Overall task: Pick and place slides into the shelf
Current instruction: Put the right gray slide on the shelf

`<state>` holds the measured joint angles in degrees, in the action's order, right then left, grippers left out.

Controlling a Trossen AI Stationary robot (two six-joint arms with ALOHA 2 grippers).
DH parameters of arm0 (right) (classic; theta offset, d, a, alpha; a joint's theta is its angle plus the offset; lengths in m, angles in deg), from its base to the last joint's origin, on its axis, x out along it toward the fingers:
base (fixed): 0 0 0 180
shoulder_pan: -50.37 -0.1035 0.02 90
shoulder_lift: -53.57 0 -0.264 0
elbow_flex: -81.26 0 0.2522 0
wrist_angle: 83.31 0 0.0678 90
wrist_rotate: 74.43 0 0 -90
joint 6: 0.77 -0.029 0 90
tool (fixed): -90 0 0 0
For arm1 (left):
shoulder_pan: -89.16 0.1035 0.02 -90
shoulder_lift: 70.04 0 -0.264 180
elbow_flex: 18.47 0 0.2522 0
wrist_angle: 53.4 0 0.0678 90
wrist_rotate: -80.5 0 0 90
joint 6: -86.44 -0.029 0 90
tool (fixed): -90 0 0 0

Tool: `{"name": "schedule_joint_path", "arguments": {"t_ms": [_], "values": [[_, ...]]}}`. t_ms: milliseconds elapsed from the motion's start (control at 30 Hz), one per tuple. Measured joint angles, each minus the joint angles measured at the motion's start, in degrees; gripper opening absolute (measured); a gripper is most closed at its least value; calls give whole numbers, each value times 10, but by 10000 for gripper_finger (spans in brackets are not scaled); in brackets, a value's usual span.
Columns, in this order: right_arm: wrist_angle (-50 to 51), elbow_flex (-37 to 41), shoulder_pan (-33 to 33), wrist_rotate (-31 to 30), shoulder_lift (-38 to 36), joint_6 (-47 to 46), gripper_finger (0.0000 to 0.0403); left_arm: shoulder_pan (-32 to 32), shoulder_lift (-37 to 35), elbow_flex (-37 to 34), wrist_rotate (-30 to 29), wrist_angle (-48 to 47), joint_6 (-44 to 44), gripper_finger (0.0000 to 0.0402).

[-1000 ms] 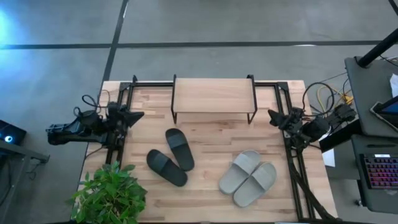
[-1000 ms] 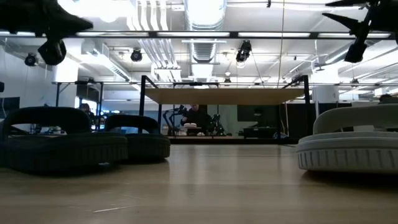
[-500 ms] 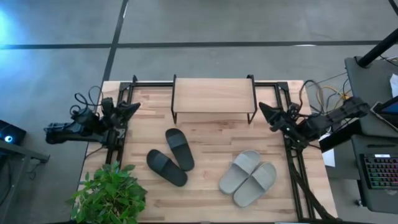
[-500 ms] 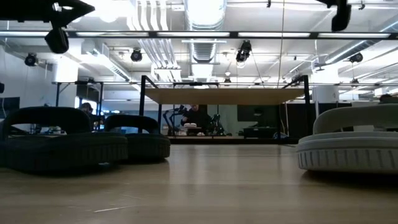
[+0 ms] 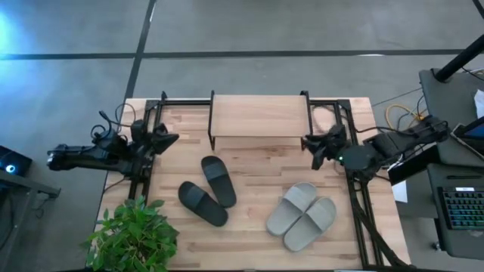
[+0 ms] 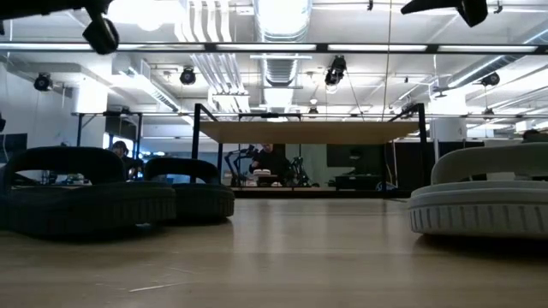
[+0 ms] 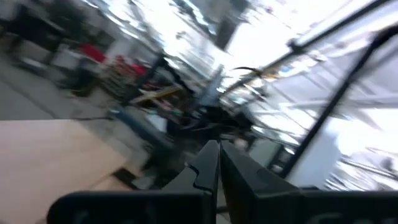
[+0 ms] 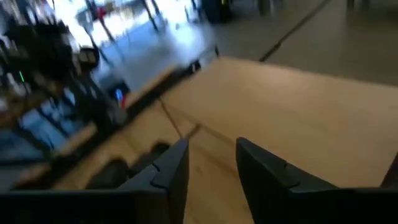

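Note:
Two black slides [image 5: 218, 180] [image 5: 203, 204] lie sole-down on the table, left of centre; in the low view they are the black slides [image 6: 86, 195]. Two light grey slides [image 5: 302, 216] lie side by side to the right, seen low as the grey slide [image 6: 484, 204]. The shelf [image 5: 259, 115] stands on thin black legs at the far edge, its plank bare, also the shelf [image 6: 308, 133]. My left gripper [image 5: 165, 140], shut [image 7: 218, 163], hovers at the table's left edge. My right gripper [image 5: 310, 143], open [image 8: 211, 167], hovers by the shelf's right leg, above the table.
A potted green plant [image 5: 134, 233] stands at the near left corner. Black frame rails [image 5: 355, 204] run along both sides of the table. Cables [image 5: 393, 115] lie beyond the far right corner. Bare wood [image 5: 257, 162] lies between shelf and slides.
My right gripper has swung from the table's right edge toward the left, coming in over the table beside the shelf's right leg, and has risen in the low view. The slides and the shelf have stayed where they were.

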<state>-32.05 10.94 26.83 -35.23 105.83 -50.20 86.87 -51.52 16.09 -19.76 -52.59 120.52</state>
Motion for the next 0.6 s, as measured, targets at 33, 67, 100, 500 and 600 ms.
{"name": "schedule_joint_path", "arguments": {"t_ms": [33,67,100,500,600], "values": [[26,-18,3,20,18,-3,137,0,6,7,17,0,0,2],[47,-34,6,39,36,-3,144,0,13,13,34,1,0,2],[71,-51,9,57,55,-2,151,0,20,18,46,1,-2,2],[398,-248,13,157,247,-140,176,0,74,83,96,-154,-52,2],[468,-294,12,215,286,-174,176,0,73,94,96,-176,-76,2]]}}
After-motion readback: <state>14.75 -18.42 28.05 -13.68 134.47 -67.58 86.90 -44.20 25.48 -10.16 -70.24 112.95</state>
